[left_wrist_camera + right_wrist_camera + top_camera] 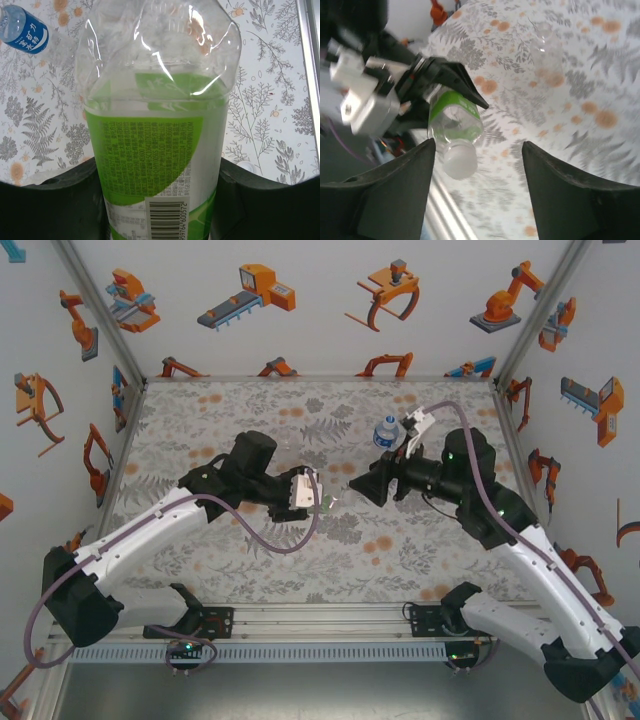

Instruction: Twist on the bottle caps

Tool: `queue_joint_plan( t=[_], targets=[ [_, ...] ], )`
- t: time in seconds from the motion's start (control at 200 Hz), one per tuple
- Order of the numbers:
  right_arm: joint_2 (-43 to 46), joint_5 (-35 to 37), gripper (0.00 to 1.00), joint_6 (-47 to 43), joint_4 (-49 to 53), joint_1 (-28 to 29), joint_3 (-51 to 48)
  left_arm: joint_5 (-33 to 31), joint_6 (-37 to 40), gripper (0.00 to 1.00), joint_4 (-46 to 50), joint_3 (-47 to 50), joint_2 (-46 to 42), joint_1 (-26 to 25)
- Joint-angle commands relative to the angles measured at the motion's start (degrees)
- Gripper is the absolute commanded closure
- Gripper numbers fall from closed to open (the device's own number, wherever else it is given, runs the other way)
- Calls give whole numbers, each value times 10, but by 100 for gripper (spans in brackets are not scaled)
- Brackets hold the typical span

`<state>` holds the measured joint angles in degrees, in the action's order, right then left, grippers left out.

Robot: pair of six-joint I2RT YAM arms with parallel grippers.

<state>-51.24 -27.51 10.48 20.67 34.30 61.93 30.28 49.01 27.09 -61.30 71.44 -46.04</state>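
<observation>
1. I see the left gripper point(322, 498) clamped on the green bottle point(150, 155).
2. Right gripper point(478, 145): jaws apart, the bottle's cap point(459, 161) still ahead of them.
3. Blue bottle point(386, 432): beyond the green bottle, apart.

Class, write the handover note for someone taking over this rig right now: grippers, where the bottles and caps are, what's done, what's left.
Left gripper: shut on the green-label bottle.
Right gripper: open, facing that bottle's white cap, not gripping it.
Blue-label bottle and clear bottle are on the table, apart from both grippers.
Done: the white cap sits on the green-label bottle; tightness unclear.
Left: check it, then cap the other two if uncapped.
</observation>
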Motion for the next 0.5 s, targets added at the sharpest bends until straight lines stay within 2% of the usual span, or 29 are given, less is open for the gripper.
queue_joint_plan(
  t=[0.0, 0.11, 0.19, 0.496],
  targets=[
    [18, -118, 43, -249, -9, -1, -5, 32, 17, 100, 19, -18, 3, 4],
    [38, -190, 49, -380, 8, -1, -24, 39, 18, 100, 20, -18, 0, 6],
    [45, -223, 49, -458, 30, 0, -32, 43, 20, 100, 22, -18, -1, 6],
    [26, -217, 48, -465, 0, 8, -60, 44, 16, 100, 21, -20, -1, 9]
  ],
)
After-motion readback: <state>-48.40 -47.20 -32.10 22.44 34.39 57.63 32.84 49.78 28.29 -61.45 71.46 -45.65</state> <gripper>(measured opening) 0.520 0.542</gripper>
